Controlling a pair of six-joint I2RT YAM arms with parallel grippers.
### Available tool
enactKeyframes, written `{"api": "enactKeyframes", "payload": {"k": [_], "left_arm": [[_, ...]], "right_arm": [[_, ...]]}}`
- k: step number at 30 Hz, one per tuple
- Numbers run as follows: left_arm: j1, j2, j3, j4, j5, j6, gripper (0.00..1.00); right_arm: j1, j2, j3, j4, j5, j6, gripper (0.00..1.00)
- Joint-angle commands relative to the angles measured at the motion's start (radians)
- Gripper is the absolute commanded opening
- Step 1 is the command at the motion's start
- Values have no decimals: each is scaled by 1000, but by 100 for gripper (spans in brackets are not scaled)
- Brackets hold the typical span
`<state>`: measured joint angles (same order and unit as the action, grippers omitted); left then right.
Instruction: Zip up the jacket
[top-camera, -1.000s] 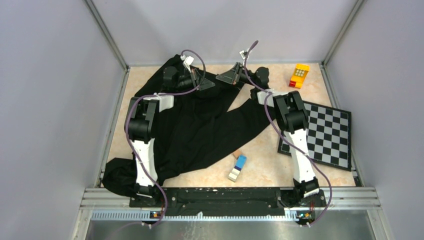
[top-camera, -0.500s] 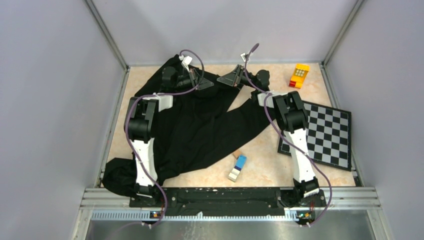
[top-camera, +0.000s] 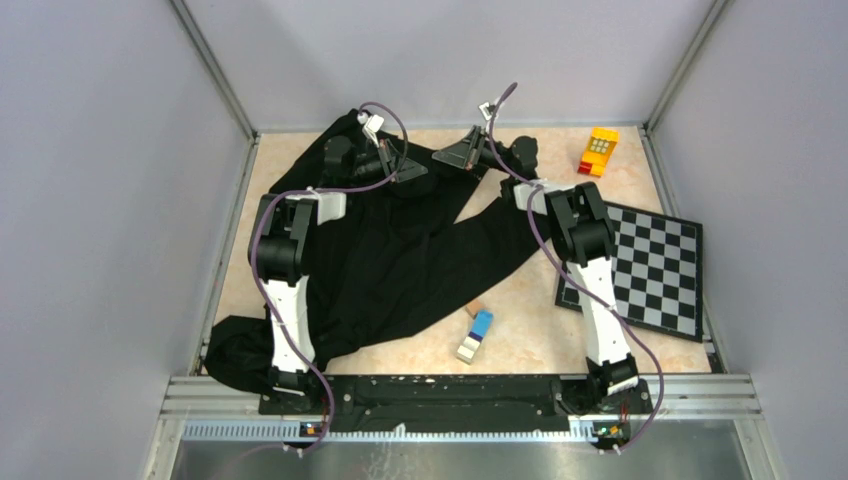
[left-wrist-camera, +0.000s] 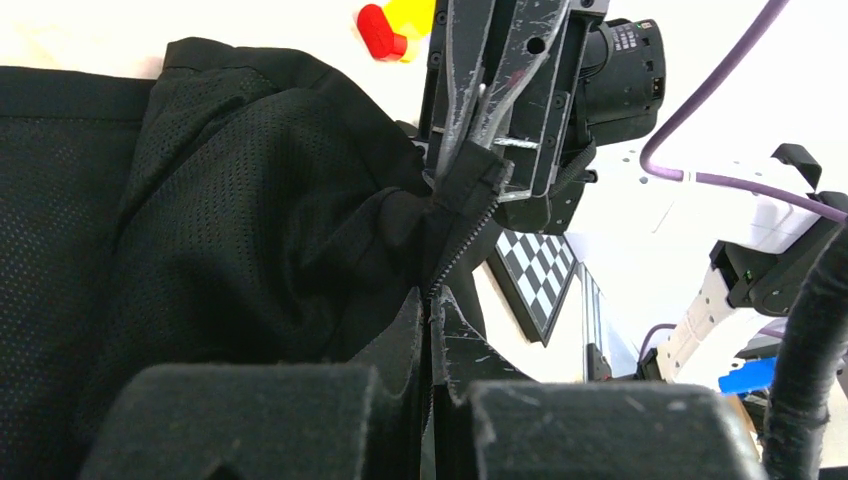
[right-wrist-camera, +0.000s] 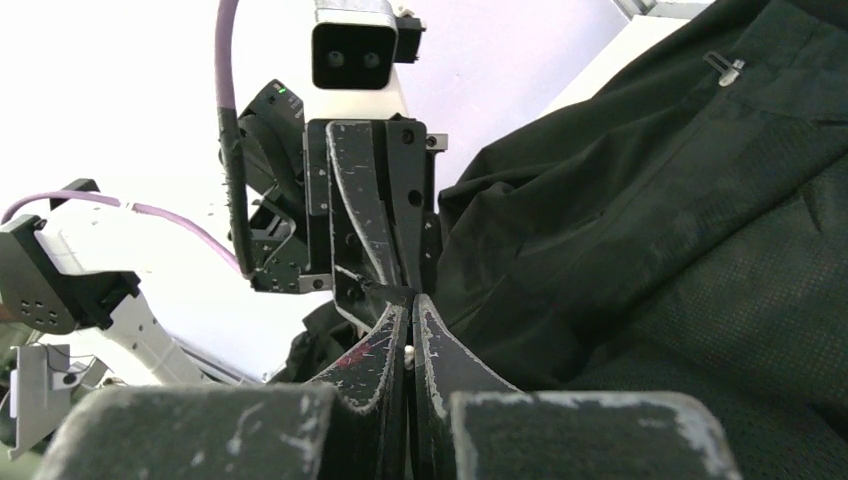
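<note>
Black fabric covers much of the table in the overhead view: one rumpled, long-sleeved jacket (top-camera: 400, 250) lies spread over the beige tabletop (top-camera: 520, 300), running from the lower left corner to the upper middle. Two arms reach across it. The left gripper (top-camera: 412, 166) and the right gripper (top-camera: 452, 156) face each other tip to tip at the jacket's upper edge. Three other things lie on the table (all off the garment). One black-and-white chequered board (top-camera: 650, 265) sits at the right, partly hidden by the right arm. One yellow-and-red toy block (top-camera: 600, 150) is at the upper right. One small blue-and-white block (top-camera: 476, 335) is at the lower middle, near the jacket's edge.

From the left wrist, the mesh-lined jacket covers the left half. One line of zip teeth (left-wrist-camera: 455, 255) climbs from the lower middle. There the left gripper's two dark fingers are closed on the seam with only a thin slit between them. At the upper middle, the right gripper's scratched fingers pinch the fabric at the zip's top end. The toy block shows at the top edge and the board just right of the zip.

From the right wrist, the right gripper's fingers (right-wrist-camera: 440, 360) at the bottom middle are pressed together. Their tips meet the left gripper's fingers, which hang from above, also together. The jacket fills the right half, with one small metal pull (right-wrist-camera: 725, 65) at the upper right.
</note>
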<state>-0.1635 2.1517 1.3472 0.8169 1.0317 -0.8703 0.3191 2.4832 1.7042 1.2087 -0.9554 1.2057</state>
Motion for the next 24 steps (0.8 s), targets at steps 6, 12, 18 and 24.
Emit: {"api": "enactKeyframes", "payload": {"k": [6, 12, 18, 24], "left_arm": [[5, -21, -10, 21, -1, 24, 0], [32, -100, 21, -232, -74, 208, 34], [82, -169, 89, -559, -346, 425, 91], [90, -126, 236, -844, -792, 480, 95]], "right_arm": [[21, 4, 84, 48, 41, 47, 0], [11, -8, 126, -240, -21, -57, 0], [8, -54, 171, -707, -32, -201, 0], [10, -55, 277, -1005, 12, -355, 0]]}}
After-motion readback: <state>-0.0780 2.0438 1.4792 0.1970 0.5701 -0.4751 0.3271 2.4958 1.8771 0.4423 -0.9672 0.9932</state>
